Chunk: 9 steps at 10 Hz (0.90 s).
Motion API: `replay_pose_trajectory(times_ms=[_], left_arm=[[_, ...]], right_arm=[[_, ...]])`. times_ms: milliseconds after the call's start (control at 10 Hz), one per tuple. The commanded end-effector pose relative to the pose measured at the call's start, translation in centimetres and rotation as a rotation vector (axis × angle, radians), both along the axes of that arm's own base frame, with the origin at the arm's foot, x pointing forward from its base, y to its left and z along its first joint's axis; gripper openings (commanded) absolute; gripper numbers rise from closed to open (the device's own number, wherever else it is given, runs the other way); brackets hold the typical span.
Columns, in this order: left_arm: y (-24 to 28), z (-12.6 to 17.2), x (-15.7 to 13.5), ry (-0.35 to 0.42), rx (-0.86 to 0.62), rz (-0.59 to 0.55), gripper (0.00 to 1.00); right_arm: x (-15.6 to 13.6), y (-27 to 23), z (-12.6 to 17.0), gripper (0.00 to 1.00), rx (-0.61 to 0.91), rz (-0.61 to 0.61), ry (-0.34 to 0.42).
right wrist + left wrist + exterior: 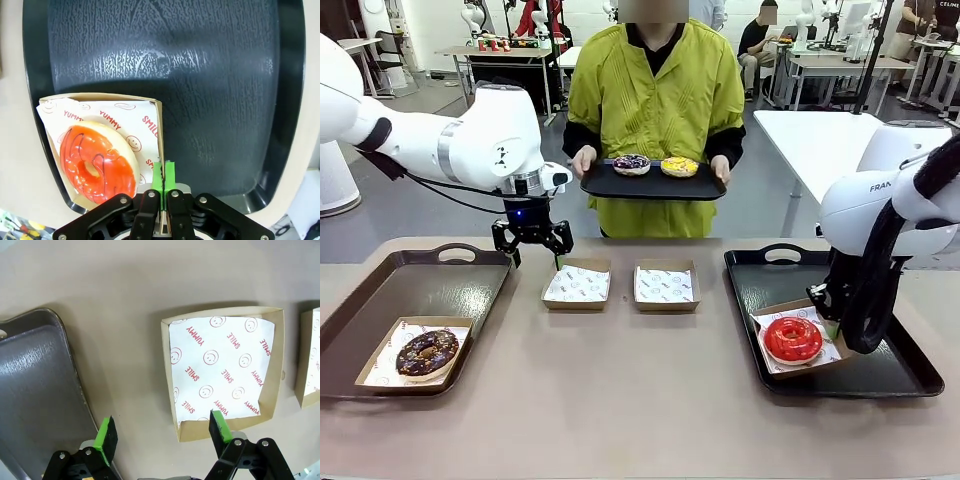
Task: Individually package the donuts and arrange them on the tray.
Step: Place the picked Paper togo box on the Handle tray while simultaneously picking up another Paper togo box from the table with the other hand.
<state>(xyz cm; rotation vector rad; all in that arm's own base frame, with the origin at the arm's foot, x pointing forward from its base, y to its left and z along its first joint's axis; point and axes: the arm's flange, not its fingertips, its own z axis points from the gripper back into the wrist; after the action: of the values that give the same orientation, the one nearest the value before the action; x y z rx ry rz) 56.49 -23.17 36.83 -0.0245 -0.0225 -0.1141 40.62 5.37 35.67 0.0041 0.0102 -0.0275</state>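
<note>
Right tool [163, 175] clamps box [142, 117] | red donut [97, 162] inside | black tray [200, 75]

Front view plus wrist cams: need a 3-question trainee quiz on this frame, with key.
1. True or false: the left pincer is open and holds nothing.
2. Which one lies in the box whose wall the right pincer is shut on? A chocolate donut; B red donut; C yellow donut.
3. Fill in: the black tray in the person's hands carries ___ donuts.

Key: 1 true; 2 B; 3 two.
</note>
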Motion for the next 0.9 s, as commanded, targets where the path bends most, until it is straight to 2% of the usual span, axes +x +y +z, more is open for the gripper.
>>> replay_pose_trajectory(times_ms=[0,300,600,800], left_arm=[[-0.4,0.0,0.6,-0.033,0.036,0.029,0.96],[-0.4,-0.7,0.4,-0.031,0.034,0.030,0.96],[-0.8,-2.0,0.9,-0.102,0.030,0.096,0.96],[-0.8,-2.9,1.3,-0.110,0.027,0.123,0.96]], right_arm=[[-0.1,0.0,-0.4,0.01,0.025,0.004,-0.006],[0.0,0.1,-0.4,0.01,0.025,0.001,0.002],[0.0,0.1,-0.6,0.01,0.031,0.004,0.007],[0.1,0.1,-0.7,0.01,0.037,0.006,0.013]])
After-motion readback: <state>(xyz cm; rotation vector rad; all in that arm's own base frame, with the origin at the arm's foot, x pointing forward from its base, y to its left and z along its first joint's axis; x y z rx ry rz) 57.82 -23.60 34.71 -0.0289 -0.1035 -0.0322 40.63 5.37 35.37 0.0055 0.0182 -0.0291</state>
